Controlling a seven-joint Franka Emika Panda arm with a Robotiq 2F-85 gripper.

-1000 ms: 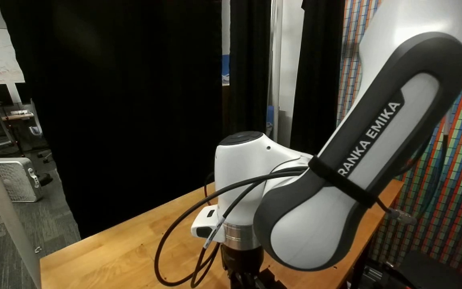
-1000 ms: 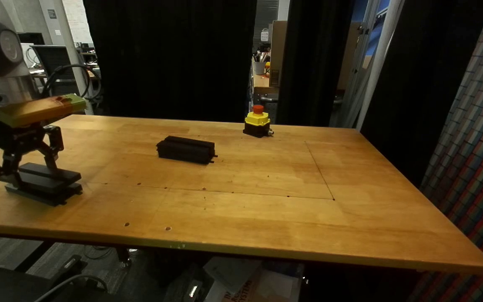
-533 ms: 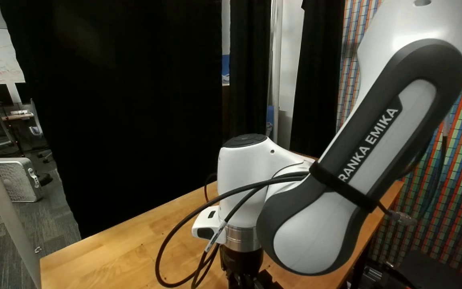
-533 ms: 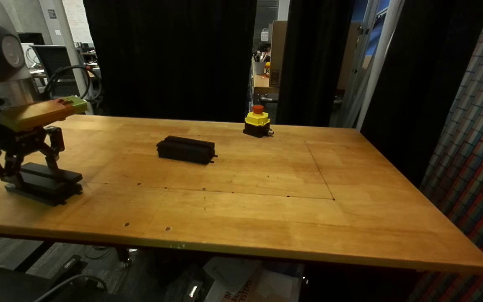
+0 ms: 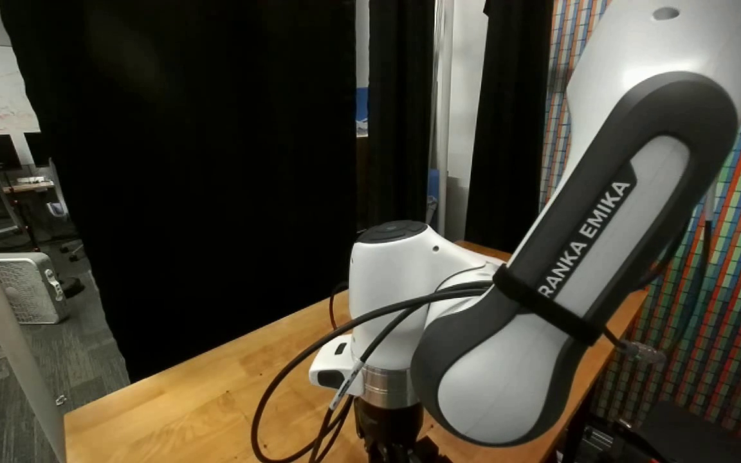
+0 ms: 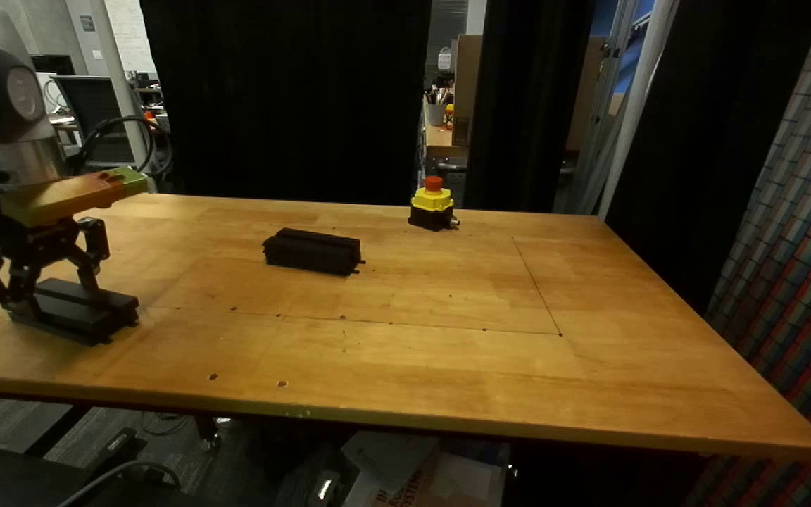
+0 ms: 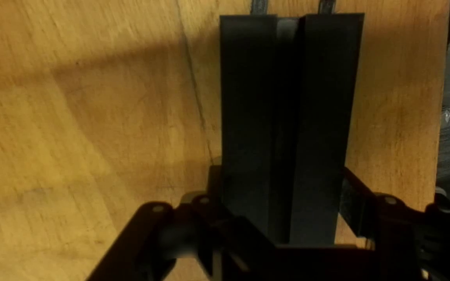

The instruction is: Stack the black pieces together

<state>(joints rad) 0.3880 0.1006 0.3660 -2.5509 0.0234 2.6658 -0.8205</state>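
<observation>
The claw [image 6: 58,297] is clamped on a long, grooved, matte-black slab [image 7: 285,125], its fingers [image 7: 354,205] set one against each long side. Directly below the claw, a second flat, matte-black slab [image 6: 53,326] lies on the light-brown wooden surface [image 6: 405,366]. The held slab sits on it or just above it; contact is too dark to confirm. A black rectangular block [image 6: 312,251] stands well apart, off to one side of the claw.

The step in hand looks like setting the held slab down flush. Match the claw's turn to the lower slab so the long edges run together, then ease straight down; a sideways push could drag the lower slab along. Two dark pins [image 7: 259,6] jut past the slab end ahead of the claw, and which slab they belong to is unclear, so check that the ends are even before letting go. Once the weight rests below, part the fingers evenly and only slightly, then rise vertically so neither one tips an edge.
</observation>
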